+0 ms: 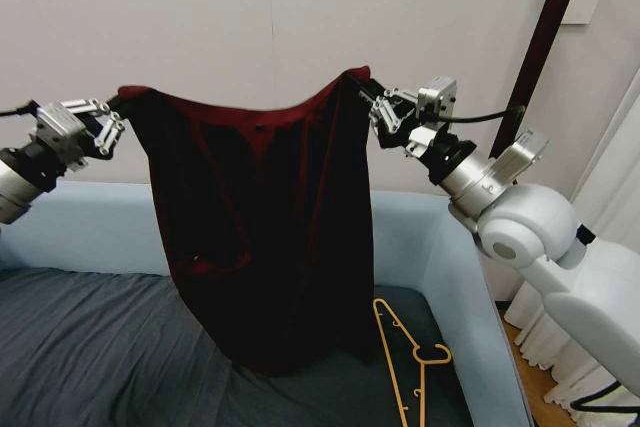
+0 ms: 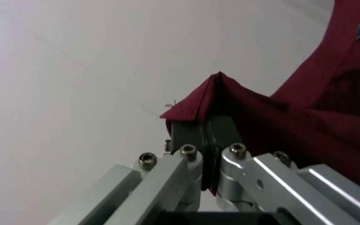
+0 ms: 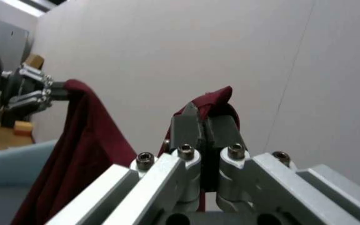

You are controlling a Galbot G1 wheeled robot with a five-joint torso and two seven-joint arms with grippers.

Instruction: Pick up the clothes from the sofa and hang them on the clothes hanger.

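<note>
Holding the dark red garment (image 1: 260, 237) spread above the sofa (image 1: 80, 232), the left claw (image 1: 113, 125) and the right claw (image 1: 372, 109) are each clamped on one upper corner. The cloth hangs limp, sagging between the two grips and folding freely. It appears light, soft and without stiffness, so it likely drapes over any support and may slip if only a thin edge is pinched. Recommended hold points are the upper corners or seams, where the fabric is doubled. A yellow hanger (image 1: 405, 352) lies on the sofa seat, near the hem.
</note>
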